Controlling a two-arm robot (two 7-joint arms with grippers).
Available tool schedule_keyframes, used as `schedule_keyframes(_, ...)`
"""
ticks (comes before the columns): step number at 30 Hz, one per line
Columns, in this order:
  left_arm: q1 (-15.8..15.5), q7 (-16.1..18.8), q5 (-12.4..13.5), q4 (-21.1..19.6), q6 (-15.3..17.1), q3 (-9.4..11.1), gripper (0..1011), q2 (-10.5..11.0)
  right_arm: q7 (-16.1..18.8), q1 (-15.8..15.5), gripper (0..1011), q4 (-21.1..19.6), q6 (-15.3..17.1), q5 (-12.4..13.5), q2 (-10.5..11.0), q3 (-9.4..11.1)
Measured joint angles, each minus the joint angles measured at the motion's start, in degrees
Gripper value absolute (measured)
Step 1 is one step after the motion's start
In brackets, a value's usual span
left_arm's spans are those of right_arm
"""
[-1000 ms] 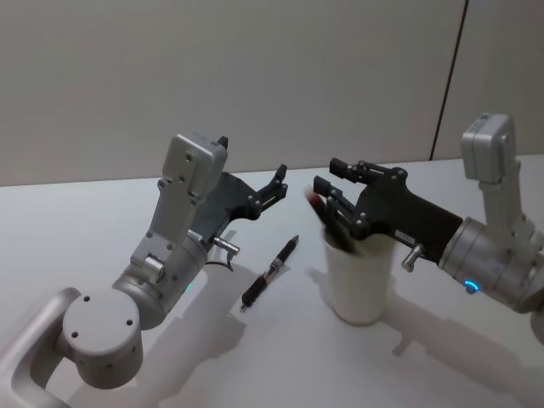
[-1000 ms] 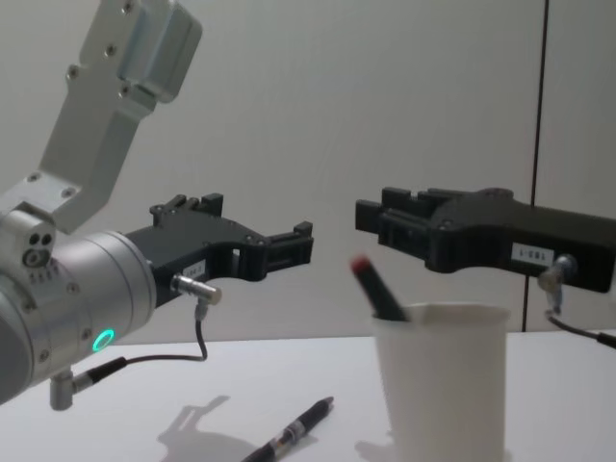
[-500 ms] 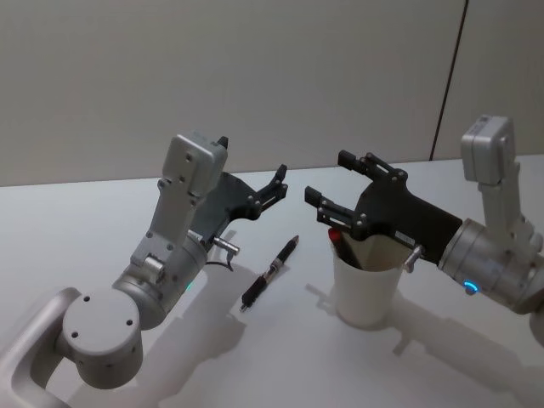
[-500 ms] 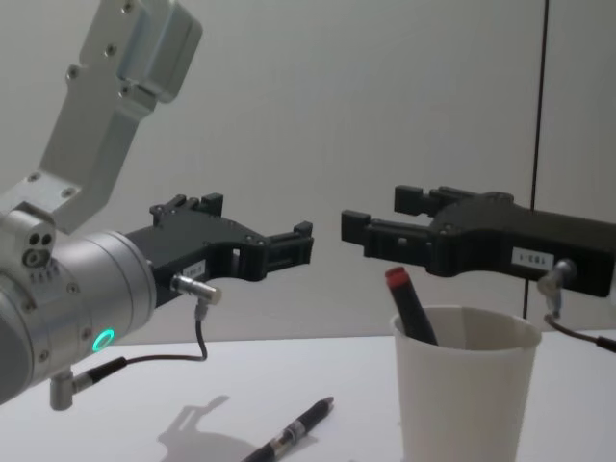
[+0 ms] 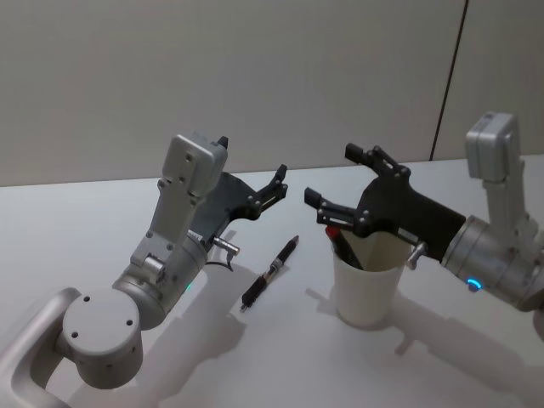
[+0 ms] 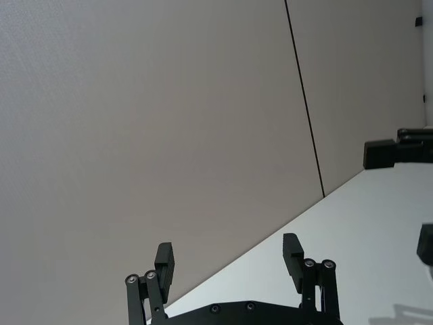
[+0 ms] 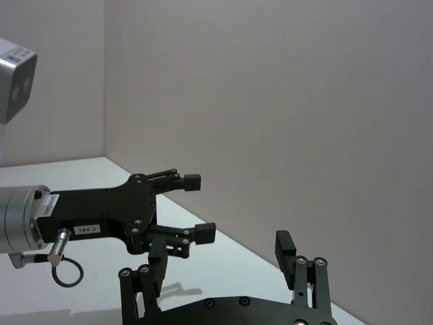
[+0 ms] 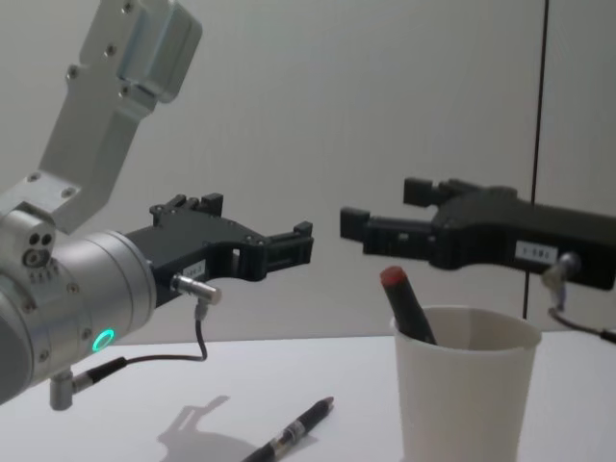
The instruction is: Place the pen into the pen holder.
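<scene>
Right end effector [image 5: 331, 176] hovers just above pen holder [image 5: 367, 289], fingers apart, empty. Red-capped pen [image 5: 340, 240] leans inside it. Left end effector [image 5: 276, 185] raised, also apart. Black pen [image 5: 270, 274] lies on bench [image 5: 85, 229] between arms. Drop looks done; next: lift clear, probably grab the black pen.

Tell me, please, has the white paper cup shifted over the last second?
Yes. In the chest view the white paper cup has shifted slightly to the robot's right, away from the black pen lying beside it.
</scene>
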Motion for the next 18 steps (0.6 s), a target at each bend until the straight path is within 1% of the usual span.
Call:
schedule_keyframes(6, 0.00, 0.00, 0.00, 0.00, 0.00, 0.00, 1001, 0.00, -0.43, 0.00, 1001, -1.90, -0.39, 0.57, 0.95, 0.91)
schedule_keyframes(9, 0.00, 0.00, 0.00, 0.00, 0.00, 0.00, 1001, 0.00, -1.46, -0.12, 1002, -3.51, -0.80, 1.12, 1.93, 1.81)
schedule_keyframes(10, 0.00, 0.00, 0.00, 0.00, 0.00, 0.00, 1001, 0.00, -1.46, -0.12, 1002, -3.51, -0.80, 1.12, 1.93, 1.81)
schedule_keyframes(13, 0.00, 0.00, 0.00, 0.00, 0.00, 0.00, 1001, 0.00, -3.02, -0.37, 1001, -4.90, -1.24, 1.63, 2.99, 2.78)
schedule_keyframes(18, 0.00, 0.00, 0.00, 0.00, 0.00, 0.00, 1001, 0.00, -5.59, -0.81, 1002, -6.29, -1.71, 2.15, 4.19, 3.92)
